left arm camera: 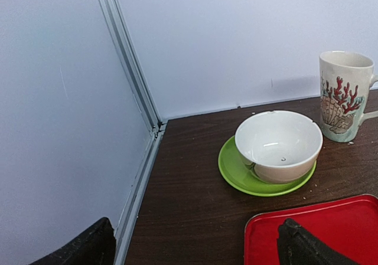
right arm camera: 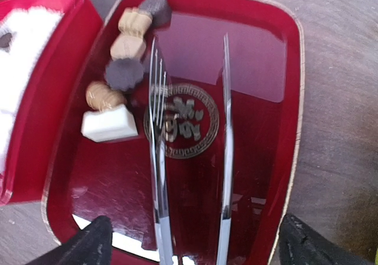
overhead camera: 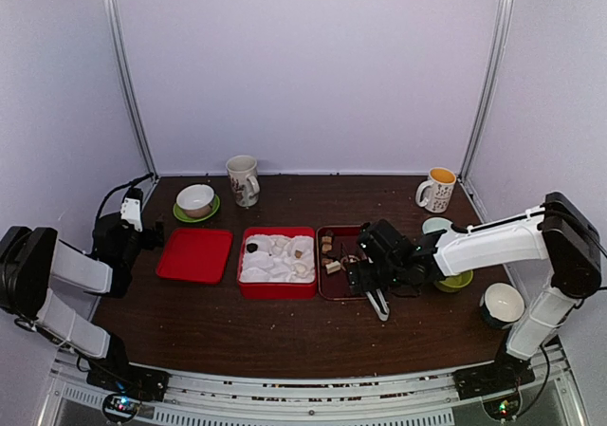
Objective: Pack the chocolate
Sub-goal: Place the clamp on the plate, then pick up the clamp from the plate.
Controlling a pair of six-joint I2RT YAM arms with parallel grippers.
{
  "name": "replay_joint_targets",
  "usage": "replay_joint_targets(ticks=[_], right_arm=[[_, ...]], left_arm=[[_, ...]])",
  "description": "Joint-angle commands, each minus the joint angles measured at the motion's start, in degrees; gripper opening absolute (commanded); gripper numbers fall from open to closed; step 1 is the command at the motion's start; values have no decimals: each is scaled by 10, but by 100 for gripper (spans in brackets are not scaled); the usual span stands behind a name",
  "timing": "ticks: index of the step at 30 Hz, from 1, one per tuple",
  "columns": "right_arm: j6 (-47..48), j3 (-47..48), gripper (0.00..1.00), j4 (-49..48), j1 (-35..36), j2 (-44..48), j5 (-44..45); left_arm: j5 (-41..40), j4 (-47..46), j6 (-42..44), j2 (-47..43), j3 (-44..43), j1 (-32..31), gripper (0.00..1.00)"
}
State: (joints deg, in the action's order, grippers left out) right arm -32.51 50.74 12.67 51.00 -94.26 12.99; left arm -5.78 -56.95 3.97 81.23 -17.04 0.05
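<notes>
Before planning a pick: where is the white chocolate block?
Right wrist view: white block on the red tray's left side, beside a tan piece, left of the tongs.

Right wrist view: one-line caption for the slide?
Open right claw straddling metal tongs over the red tray, chocolates in a row along its left side.

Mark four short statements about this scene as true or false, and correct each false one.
1. The white bowl stands on a green saucer. True.
2. The left gripper holds the metal tongs. False: it is open and empty; the tongs are over the dark red tray, between the open fingers of the right gripper.
3. One dark chocolate sits in the white insert of the red box. True.
4. All pieces on the tray are white. False: only one white piece; the others are tan or dark.
</notes>
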Motion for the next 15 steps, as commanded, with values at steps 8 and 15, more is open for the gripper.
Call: replay_joint_targets(ticks=[8, 15], right_arm=[[13, -9, 100, 15, -3, 66, 18], [7, -35, 85, 10, 1, 83, -1]], left_arm=[[-3, -30, -1, 3, -9, 5, 98], [-3, -30, -2, 3, -8, 5, 98]])
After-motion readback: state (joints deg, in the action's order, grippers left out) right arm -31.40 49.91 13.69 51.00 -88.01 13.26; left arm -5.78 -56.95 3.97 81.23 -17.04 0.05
